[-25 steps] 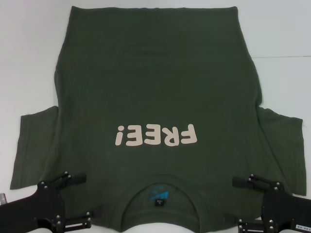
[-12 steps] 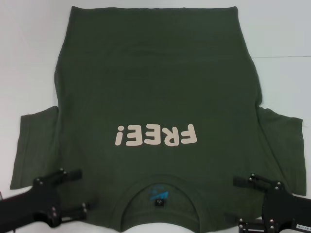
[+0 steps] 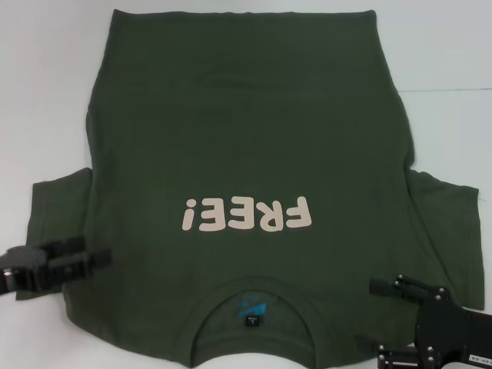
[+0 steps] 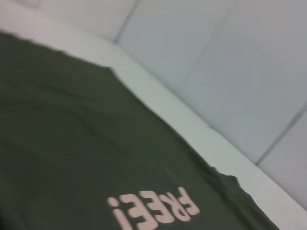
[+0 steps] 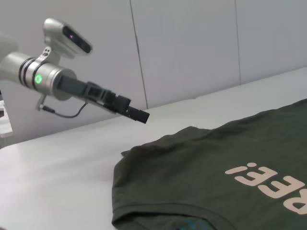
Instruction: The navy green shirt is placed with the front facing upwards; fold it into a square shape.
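The navy green shirt [image 3: 246, 154] lies spread flat and face up on the white desk [image 3: 446, 54], both short sleeves out to the sides, its cream "FREE!" print [image 3: 247, 214] across the chest and its round collar [image 3: 250, 311] at the edge nearest the robot, a small blue-and-black label [image 3: 251, 311] showing inside the neckline.

The left pincer [image 3: 96, 257] hangs over the shirt's left sleeve, beside the shoulder, its black fingers spread wide apart and pointing inward toward the print. From the far side, the right wrist view shows that same left pincer [image 5: 139, 115] raised clear above the cloth, nothing held in it.

The right pincer [image 3: 377, 319] sits at the opposite shoulder, just beside the collar, its two fingers [image 3: 384, 287] spread well apart over the fabric with nothing between them.

The shirt's hem lies at the far end of the desk from both pincers, and the cloth there lies smooth.
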{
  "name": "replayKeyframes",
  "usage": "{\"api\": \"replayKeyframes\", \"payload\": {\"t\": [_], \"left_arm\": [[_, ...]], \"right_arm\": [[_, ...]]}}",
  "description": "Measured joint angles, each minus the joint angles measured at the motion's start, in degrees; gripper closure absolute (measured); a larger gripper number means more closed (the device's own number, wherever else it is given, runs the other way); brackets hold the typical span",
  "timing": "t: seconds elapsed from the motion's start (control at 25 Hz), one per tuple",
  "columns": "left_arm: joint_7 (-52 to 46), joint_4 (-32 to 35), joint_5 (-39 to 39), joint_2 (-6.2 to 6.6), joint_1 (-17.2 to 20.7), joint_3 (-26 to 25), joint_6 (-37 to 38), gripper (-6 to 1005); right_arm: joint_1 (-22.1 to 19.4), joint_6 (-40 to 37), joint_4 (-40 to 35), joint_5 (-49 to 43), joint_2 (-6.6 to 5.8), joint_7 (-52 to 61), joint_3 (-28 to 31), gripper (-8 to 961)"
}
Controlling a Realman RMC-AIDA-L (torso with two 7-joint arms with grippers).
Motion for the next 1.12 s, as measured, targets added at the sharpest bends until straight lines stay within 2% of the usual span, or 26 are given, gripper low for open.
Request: {"api": "replayKeyframes", "payload": {"t": [0.16, 0.32, 0.64, 0.92, 1.12], "left_arm": [[-11.2, 1.8, 2.9, 2.35, -2.7, -0.2, -0.3, 77], [-20.4, 4.3, 7.4, 4.18, -5.6, -0.2, -2.1, 78], [-31.5, 5.6, 17.4, 7.15, -12.0, 0.6, -8.3, 81], [-38.2, 4.8, 23.3, 8.04, -14.9, 4.5, -14.2, 83], [-41.0, 4.0, 26.0, 7.72, -15.5, 8.4, -18.1, 85]], "right_arm": [[0.1, -0.1, 0.0, 0.0, 0.0, 0.2, 0.0, 23], [0.1, -0.3, 0.0, 0.0, 0.0, 0.3, -0.1, 23], [0.2, -0.4, -0.2, 0.0, 0.0, 0.5, -0.3, 24], [0.7, -0.4, -0.1, -0.2, 0.0, 0.6, -0.5, 23], [1.0, -0.3, 0.0, -0.3, 0.04, 0.7, -0.5, 23]]}}
